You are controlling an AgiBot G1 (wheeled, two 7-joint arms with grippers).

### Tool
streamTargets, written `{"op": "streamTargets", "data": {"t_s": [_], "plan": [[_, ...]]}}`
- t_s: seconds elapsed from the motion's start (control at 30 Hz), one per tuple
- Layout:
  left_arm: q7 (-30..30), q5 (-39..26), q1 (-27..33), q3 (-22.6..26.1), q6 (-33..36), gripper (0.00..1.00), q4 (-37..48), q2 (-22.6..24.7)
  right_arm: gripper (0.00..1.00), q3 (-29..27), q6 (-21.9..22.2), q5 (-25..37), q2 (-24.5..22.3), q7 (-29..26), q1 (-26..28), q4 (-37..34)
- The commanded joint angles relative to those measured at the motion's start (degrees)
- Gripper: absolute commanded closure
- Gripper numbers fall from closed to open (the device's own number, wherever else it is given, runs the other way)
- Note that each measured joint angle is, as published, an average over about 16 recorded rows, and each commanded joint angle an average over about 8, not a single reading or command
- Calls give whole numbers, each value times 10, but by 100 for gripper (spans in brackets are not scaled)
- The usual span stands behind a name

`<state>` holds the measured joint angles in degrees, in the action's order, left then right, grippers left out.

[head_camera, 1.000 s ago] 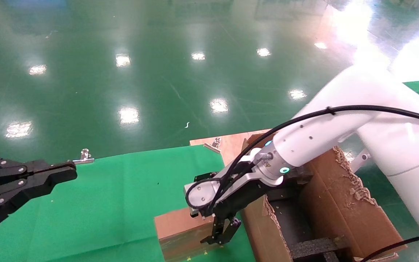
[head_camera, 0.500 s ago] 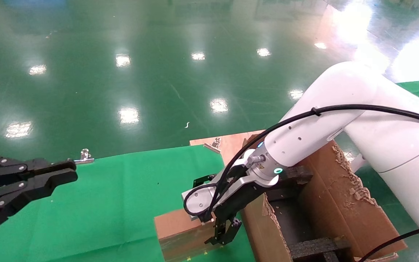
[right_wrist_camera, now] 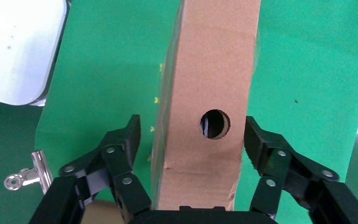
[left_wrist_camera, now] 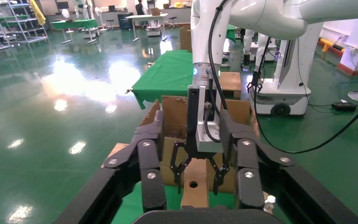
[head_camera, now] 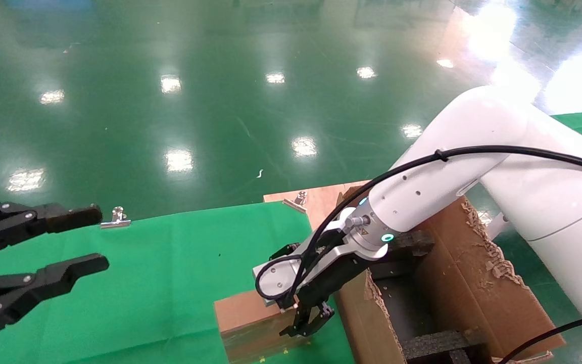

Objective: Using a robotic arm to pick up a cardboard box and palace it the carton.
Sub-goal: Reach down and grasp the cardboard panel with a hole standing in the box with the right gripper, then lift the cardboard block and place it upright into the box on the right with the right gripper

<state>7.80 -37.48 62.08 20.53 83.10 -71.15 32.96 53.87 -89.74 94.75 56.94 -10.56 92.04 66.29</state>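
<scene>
Head view: right gripper (head_camera: 307, 323) of the robotic arm (head_camera: 422, 197) was down over the cardboard box (head_camera: 250, 321) on green cloth (head_camera: 159, 283), just beside the carton (head_camera: 463, 288). Fingers (right_wrist_camera: 121, 154) were spread either side of box, not touching. Left gripper (head_camera: 76, 240) hung parked w/ jaws apart.

The right gripper (right_wrist_camera: 193, 140) straddles the cardboard box (right_wrist_camera: 209, 88), its black fingers (right_wrist_camera: 121, 154) spread on either side of the box's narrow face with a gap on each side. A round hole (right_wrist_camera: 214, 124) sits in that face between the fingertips. Green cloth (right_wrist_camera: 112, 60) covers the desk beneath, and a silver clip (right_wrist_camera: 28, 175) lies at the cloth's edge.
</scene>
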Motion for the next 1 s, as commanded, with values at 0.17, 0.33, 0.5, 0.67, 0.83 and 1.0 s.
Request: {"op": "streamTargets", "data": {"t_s": [0.17, 0.33, 0.5, 0.67, 0.83, 1.0], "plan": [[0, 0, 0, 0, 0, 0, 0, 0, 100, -1, 0, 0, 0, 0, -1, 0], [0, 0, 0, 0, 0, 0, 0, 0, 100, -2, -1, -1, -1, 0, -1, 0], [0, 0, 0, 0, 0, 0, 0, 0, 100, -2, -1, -1, -1, 0, -1, 1], [0, 0, 0, 0, 0, 0, 0, 0, 100, -2, 1, -2, -2, 0, 0, 0], [0, 0, 0, 0, 0, 0, 0, 0, 100, -10, 3, -14, -6, -1, 20, -12], [0, 0, 0, 0, 0, 0, 0, 0, 100, -19, -5, -43, -10, 5, 75, -44]]}}
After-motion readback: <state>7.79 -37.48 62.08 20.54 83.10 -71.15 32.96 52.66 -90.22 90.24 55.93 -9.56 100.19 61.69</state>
